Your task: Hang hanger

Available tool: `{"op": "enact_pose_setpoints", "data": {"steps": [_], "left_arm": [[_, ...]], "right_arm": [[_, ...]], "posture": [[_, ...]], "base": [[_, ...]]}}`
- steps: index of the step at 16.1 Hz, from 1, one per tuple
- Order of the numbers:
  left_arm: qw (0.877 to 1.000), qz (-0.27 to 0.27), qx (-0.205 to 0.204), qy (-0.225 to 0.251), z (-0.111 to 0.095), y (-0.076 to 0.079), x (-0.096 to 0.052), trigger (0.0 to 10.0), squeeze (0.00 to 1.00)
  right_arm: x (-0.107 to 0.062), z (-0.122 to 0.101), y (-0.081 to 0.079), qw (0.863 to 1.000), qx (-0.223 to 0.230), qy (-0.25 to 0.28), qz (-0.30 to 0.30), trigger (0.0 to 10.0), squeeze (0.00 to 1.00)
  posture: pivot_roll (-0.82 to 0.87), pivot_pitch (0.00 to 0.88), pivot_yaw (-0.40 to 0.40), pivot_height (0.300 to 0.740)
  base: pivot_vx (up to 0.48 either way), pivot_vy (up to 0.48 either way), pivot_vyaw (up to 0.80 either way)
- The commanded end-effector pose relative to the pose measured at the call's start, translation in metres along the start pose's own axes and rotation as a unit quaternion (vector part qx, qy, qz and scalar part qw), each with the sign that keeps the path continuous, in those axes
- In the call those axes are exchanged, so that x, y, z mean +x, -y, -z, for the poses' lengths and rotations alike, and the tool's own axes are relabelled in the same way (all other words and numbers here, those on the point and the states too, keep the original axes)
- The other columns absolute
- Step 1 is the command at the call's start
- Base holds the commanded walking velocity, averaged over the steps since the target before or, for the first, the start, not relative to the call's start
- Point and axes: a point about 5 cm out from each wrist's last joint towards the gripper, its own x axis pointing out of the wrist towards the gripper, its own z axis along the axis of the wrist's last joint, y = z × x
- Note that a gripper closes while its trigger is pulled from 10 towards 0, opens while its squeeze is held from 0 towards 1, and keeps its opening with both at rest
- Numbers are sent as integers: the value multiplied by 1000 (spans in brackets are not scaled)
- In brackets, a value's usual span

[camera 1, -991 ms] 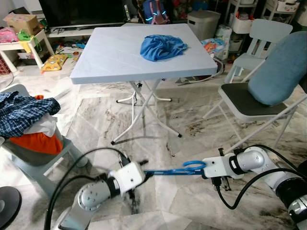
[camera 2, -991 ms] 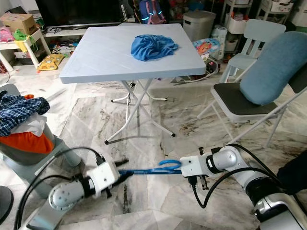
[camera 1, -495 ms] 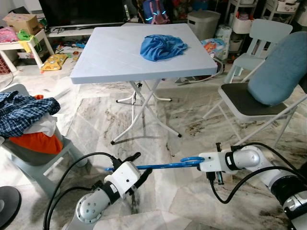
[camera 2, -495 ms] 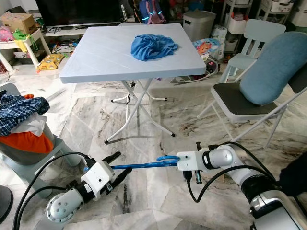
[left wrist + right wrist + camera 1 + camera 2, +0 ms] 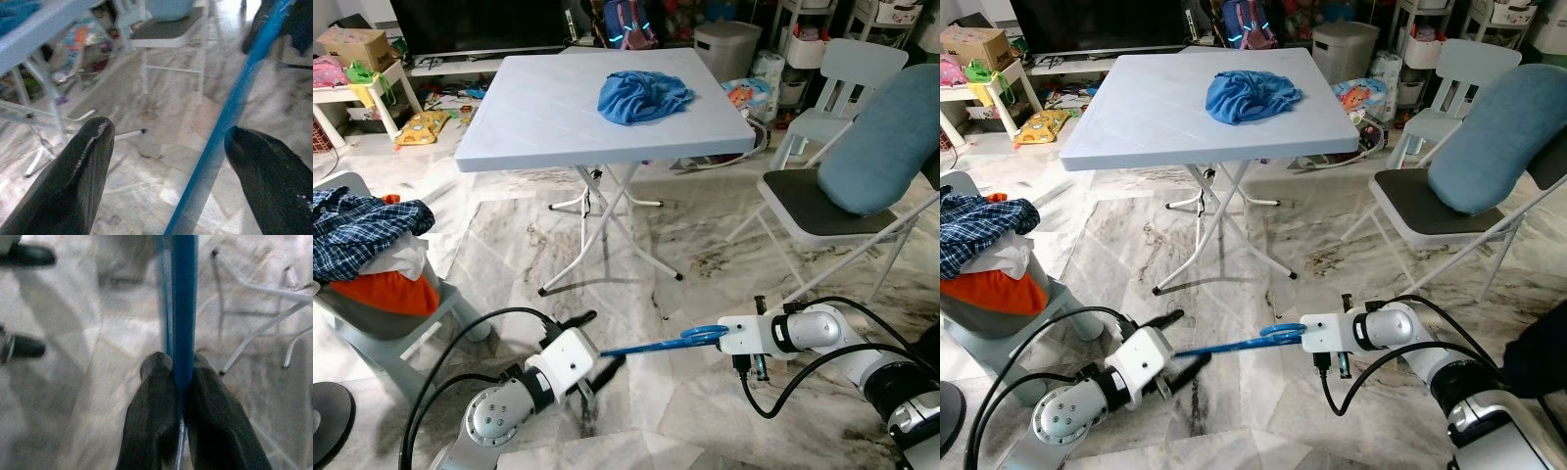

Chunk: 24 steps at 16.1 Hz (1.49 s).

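The hanger (image 5: pixel 651 345) lies level above the floor (image 5: pixel 636 245), between the two claws. The right claw (image 5: pixel 717 336) grips its hook end, fingers closed on it; the left claw (image 5: pixel 597 352) sits at the opposite end, fingers spread with the bar between them. Behind them stands the folding table (image 5: pixel 548 117), with a cloth (image 5: pixel 643 95) on its far right part. A chair (image 5: pixel 842 196) stands to the right, holding a cushion (image 5: pixel 891 137). A basket (image 5: pixel 386 313) containing clothes (image 5: pixel 362 230) sits to the left.

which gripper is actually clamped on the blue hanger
The right gripper: its jaws are pinched shut on the blue hanger. The left gripper is open, the hanger passing between its jaws.
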Motion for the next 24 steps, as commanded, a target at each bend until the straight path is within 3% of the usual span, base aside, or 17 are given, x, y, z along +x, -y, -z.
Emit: {"op": "enact_pose_setpoints", "data": {"steps": [1,4,6,8,9,11,12,13,14,15,16,17,19,20,22,24], "left_arm": [[1000,20,9,15,-7,2,3,10000,1000],[997,71,7,-7,-5,6,4,10000,1000],[999,54,7,2,-8,-1,7,10000,1000],[1000,17,-6,24,-14,-9,8,10000,1000],[999,-33,-13,33,-17,-17,7,10000,1000],[989,-121,-63,61,-21,-21,0,10000,1000],[986,-138,-72,63,-21,-20,-1,10000,1000],[979,-173,-89,62,-20,-17,-2,10000,0],[973,-197,-100,61,-20,-15,-3,10000,0],[964,-230,-122,59,-18,-15,-3,10000,0],[947,-279,-151,56,-16,-17,-4,10000,0],[926,-324,-188,43,-10,-21,-7,10000,0],[906,-365,-213,25,1,-27,-14,10000,0],[897,-382,-221,15,5,-28,-17,10000,0],[892,-387,-232,12,8,-28,-18,10000,0],[888,-387,-247,9,9,-26,-18,10000,0]], "right_arm": [[-1,3,0,1000,-2,-11,-3,0,0],[3,3,-4,1000,-6,-21,-16,0,0],[9,-3,-3,1000,-3,-20,-10,0,0],[11,-3,-1,1000,5,-27,3,0,0],[13,-2,0,999,22,-31,17,0,0],[18,2,-5,995,94,-27,36,0,0],[19,3,-6,992,113,-25,40,0,0],[23,0,-8,985,167,-4,44,0,0],[26,-1,-10,978,203,9,44,0,0],[30,-8,-8,961,269,40,52,3725,0],[37,-17,-4,920,378,82,68,8431,0],[43,-24,1,859,490,113,90,10000,0],[45,-21,2,804,566,105,150,10000,0],[45,-19,1,786,586,100,170,10000,0],[42,-20,-2,780,585,105,194,10000,0],[40,-17,-13,772,582,78,244,10000,0]], "posture": [[-45,0,7,740],[-46,0,2,740],[-46,0,3,740],[-45,0,5,740],[-45,0,4,740],[-38,0,1,740],[-38,0,1,740],[-37,0,-1,740],[-33,0,-1,740],[-32,0,-1,740],[-30,0,-1,740],[-27,0,0,740],[-25,0,0,740],[-22,0,-2,740],[-18,0,-5,740],[-22,0,1,740]], "base": [[0,0,0],[0,0,0],[0,0,0],[0,0,0],[0,0,0],[0,0,0],[0,0,0],[0,0,0],[0,0,0],[0,0,0],[0,0,0],[0,0,0],[0,0,0],[0,0,0],[0,0,0],[0,0,0]]}}
